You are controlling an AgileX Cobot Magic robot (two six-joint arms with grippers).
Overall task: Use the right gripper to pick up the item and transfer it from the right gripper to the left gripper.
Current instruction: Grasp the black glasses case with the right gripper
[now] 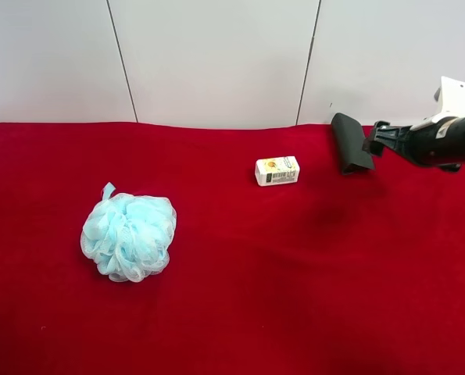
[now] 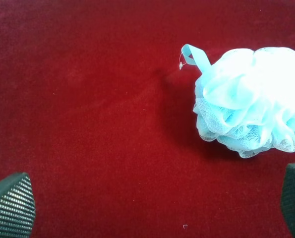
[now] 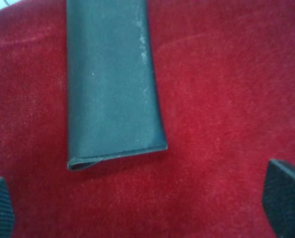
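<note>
The item (image 1: pixel 349 143), a dark grey-black flat case, lies on the red cloth near its far right edge. In the right wrist view the item (image 3: pixel 112 84) lies flat just ahead of the right gripper (image 3: pixel 142 203), whose jaws stand wide open with nothing between them. The arm at the exterior high view's right carries this right gripper (image 1: pixel 375 141), close beside the case's near end. The left gripper (image 2: pixel 152 203) is open over bare cloth, empty, with the pouf ahead of it. The left arm does not show in the exterior high view.
A light-blue mesh bath pouf (image 1: pixel 129 236) sits at the exterior high view's left, also seen as the pouf (image 2: pixel 251 99) in the left wrist view. A small white printed box (image 1: pixel 277 170) lies left of the item. A red cloth (image 1: pixel 295 297) covers the table before a white wall.
</note>
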